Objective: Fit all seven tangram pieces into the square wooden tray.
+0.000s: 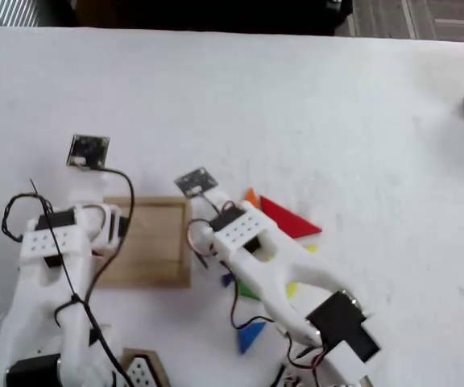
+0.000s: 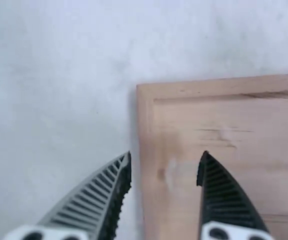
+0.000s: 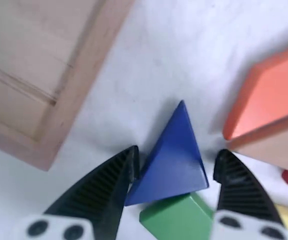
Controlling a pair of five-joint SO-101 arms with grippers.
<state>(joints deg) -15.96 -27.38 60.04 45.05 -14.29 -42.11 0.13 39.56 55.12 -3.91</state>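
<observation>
White table (image 1: 312, 105) right across the high view, with a dark strip of room along the top edge. The biggest thing on it is the square wooden tray (image 1: 155, 238), lower left of centre. What shows of its floor is bare wood, so I'd call this the opening step: picking the first piece.

The left arm (image 1: 51, 266) sits over the tray's left side. Its left end effector (image 2: 165, 167) has fingers spread apart, one outside the rim over the table, the other over the tray floor, holding nothing.

The right arm (image 1: 280, 266) leans in from the lower right over the pieces just right of the tray. A red triangle (image 1: 290, 218) and an orange piece (image 1: 250, 196) show above the arm, a green piece (image 1: 248, 290) and a yellow piece (image 1: 292, 288) below it, and a blue piece (image 1: 250, 334) lower still.

The right end effector (image 3: 178, 156) is open, with a finger on either side of the small blue triangle (image 3: 171, 167) and gaps on both sides, so it is not clamped. The triangle meets the green piece and sits near the tray's rim, apart from it.

Next, by my read: close on the blue triangle, lift it clear of the green piece, and carry it over the rim into the tray.
</observation>
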